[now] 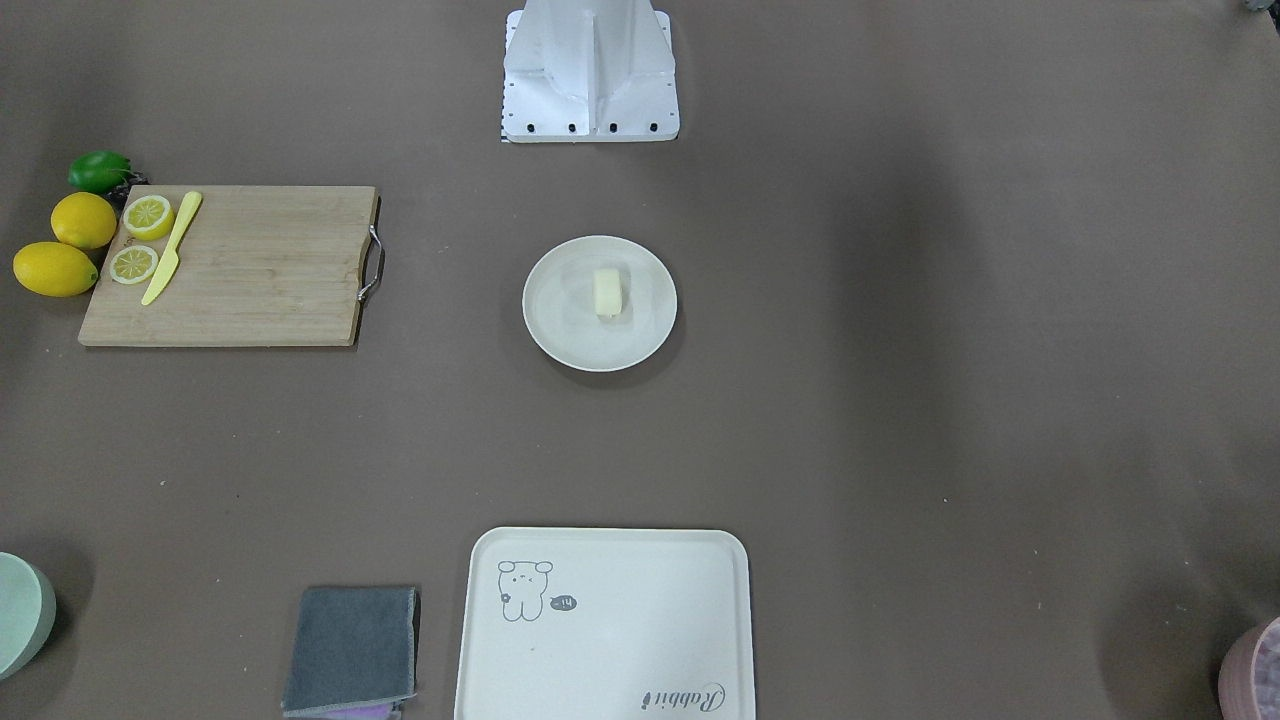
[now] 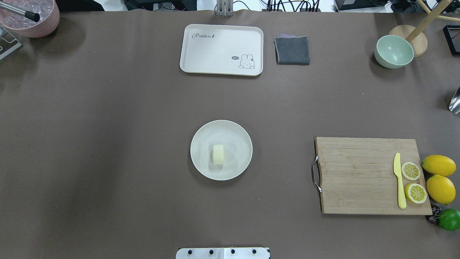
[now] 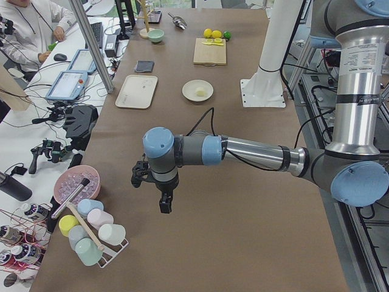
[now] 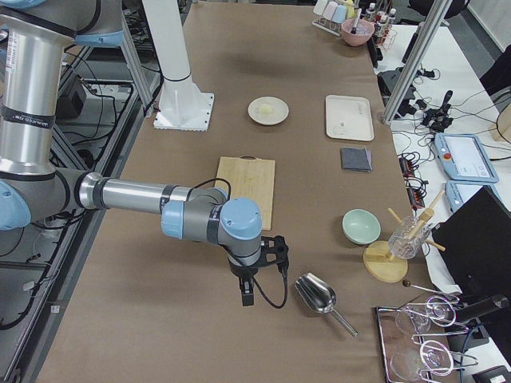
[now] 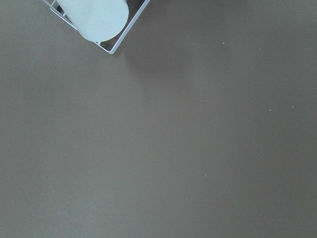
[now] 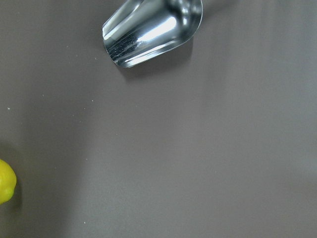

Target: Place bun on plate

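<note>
- One bun is lying near the middle of the one round plate, which is sitting at the table's centre.
- Two whole lemons and one lime are resting just off the end of the one cutting board away from its handle.
- Two lemon halves and one yellow knife are lying on the board.
- One tray, one grey cloth, one green bowl and one pink bowl are sitting along the operators' side.
- One metal scoop is lying near the right gripper; the right wrist view is cutting off its handle.
- The left gripper is hanging over bare table near one pale cup, which is running off the top of the left wrist view.
- Both claws are showing only in the side views, so I cannot tell whether either is wide or narrow.
- A small dark thing beside the lime is showing too small to identify.
</note>
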Tool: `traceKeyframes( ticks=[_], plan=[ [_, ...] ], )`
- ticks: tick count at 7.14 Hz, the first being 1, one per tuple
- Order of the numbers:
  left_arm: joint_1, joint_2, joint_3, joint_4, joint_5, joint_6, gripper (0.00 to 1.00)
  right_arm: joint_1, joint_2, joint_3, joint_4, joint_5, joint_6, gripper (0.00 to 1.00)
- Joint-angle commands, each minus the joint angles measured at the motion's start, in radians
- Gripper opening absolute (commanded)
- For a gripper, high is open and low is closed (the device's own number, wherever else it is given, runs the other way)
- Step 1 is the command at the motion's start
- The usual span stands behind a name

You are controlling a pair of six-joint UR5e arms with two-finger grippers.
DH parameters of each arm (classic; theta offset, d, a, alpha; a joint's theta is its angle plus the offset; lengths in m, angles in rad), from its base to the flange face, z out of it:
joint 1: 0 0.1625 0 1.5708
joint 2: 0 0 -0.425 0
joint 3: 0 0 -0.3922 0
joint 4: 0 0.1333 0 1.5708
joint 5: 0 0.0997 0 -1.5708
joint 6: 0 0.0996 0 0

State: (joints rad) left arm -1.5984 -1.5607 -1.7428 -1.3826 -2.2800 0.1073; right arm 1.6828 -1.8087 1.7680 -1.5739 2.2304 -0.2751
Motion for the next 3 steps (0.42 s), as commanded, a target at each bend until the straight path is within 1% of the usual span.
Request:
traceKeyframes(
  ticks=[1,3],
  plan=[
    [0.000,0.001,-0.001,0.001,0.001,0.000,0.98,0.000,0.005,0.001,0.000,0.000,-0.001,1.00],
    [0.000,0.004,-0.006,0.001,-0.001,0.000,0.99,0.000,0.005,0.002,0.000,0.000,-0.001,1.00]
  ],
)
